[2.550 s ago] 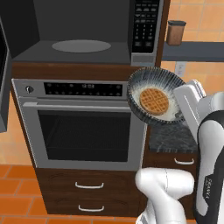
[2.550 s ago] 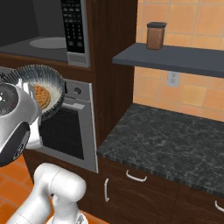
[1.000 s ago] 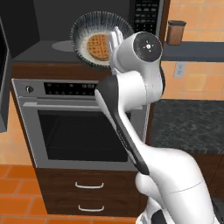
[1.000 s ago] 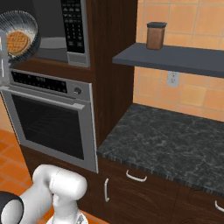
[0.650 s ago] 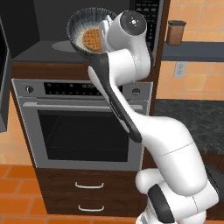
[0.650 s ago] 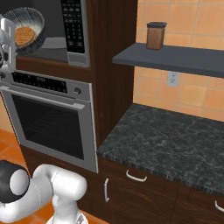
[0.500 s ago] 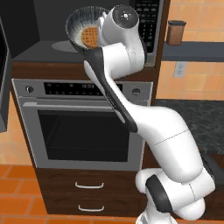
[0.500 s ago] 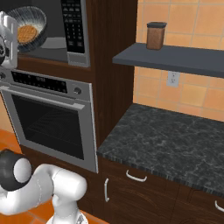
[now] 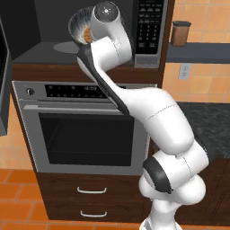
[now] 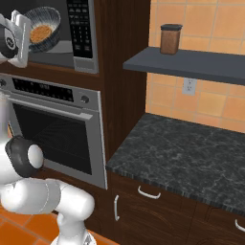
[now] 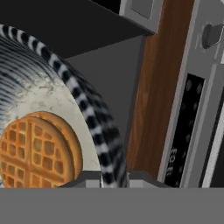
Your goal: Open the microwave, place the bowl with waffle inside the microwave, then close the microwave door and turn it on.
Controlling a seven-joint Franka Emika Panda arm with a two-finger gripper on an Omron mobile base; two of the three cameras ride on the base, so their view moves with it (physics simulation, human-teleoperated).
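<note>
The microwave (image 9: 90, 27) stands open, so the first step looks done, and the second is under way: the bowl (image 10: 45, 26) with the waffle (image 10: 40, 32) in it hangs tilted at the mouth of the dark cavity, above the round turntable (image 9: 67, 46) and not yet set down on it. The gripper (image 11: 105, 177) has its fingers nearly closed on the bowl's rim, as the hand view shows, with the striped edge running down between them. Left to do, by my reckoning: lower and level the bowl onto the turntable, let go, draw the arm out, swing the microwave door (image 9: 3, 85) shut and press the keypad strip (image 10: 82, 24). That door hangs open at the far left of the left base view, and the arm itself fills the opening, so it must clear before the door can close. Below sits the steel oven (image 9: 85, 130); to the right, a dark speckled worktop (image 10: 191, 158) and a shelf (image 10: 191, 64) carrying a brown jar (image 10: 170, 39), all well apart from the work.
</note>
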